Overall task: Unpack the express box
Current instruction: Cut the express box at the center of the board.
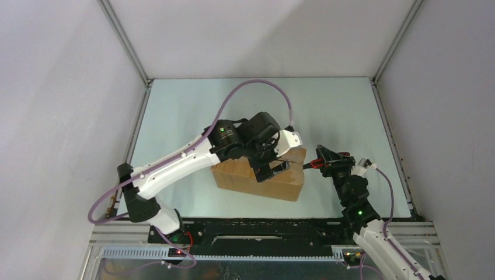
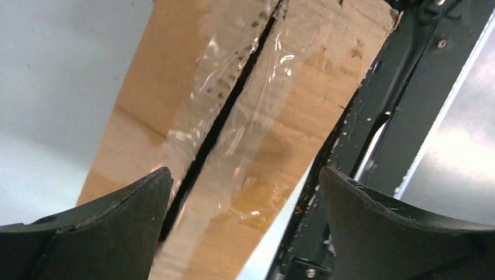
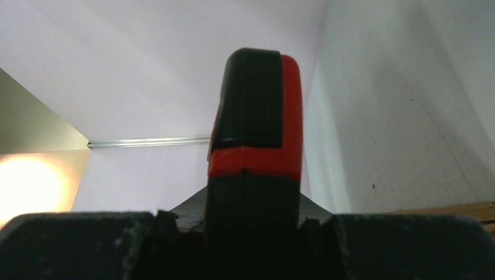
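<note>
Left arm (image 1: 175, 166) hides much of express box (image 1: 260, 185); knife (image 3: 257, 116) blade indiscernible.

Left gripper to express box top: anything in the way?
Nothing visible. The open left gripper hangs right over the express box, its slit taped seam showing between the fingers. The right gripper holds the utility knife beside the box's right end.

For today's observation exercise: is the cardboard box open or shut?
Shut, but unsealed: the flaps of the box lie flat, and a dark cut runs through the tape along their seam.
</note>
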`<action>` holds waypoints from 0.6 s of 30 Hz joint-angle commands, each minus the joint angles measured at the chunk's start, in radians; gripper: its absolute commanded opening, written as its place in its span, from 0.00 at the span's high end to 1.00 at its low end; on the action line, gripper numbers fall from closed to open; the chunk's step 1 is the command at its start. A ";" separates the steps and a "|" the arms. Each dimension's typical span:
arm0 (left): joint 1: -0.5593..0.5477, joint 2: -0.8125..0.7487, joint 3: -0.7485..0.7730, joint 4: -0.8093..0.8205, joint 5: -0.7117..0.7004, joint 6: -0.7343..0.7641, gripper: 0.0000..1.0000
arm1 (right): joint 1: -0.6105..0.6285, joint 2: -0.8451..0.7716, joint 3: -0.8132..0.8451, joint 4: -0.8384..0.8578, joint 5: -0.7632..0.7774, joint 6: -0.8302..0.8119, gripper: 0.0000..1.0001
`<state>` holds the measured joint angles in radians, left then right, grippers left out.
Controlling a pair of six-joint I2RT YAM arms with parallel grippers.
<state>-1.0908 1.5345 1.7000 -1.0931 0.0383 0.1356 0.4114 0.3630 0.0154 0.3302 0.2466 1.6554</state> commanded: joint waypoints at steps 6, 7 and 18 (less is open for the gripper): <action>-0.043 0.038 0.094 0.086 0.150 0.316 0.00 | 0.010 -0.072 0.044 -0.025 0.005 -0.030 1.00; -0.060 0.039 0.088 0.099 0.148 0.335 0.00 | 0.009 -0.068 0.047 -0.022 0.003 -0.032 1.00; -0.101 0.109 0.124 0.110 0.192 0.356 0.00 | -0.023 -0.109 0.047 -0.047 -0.036 -0.043 1.00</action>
<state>-1.1919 1.6390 1.7695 -1.0012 0.1875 0.4660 0.4038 0.2996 0.0166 0.2855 0.2375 1.6352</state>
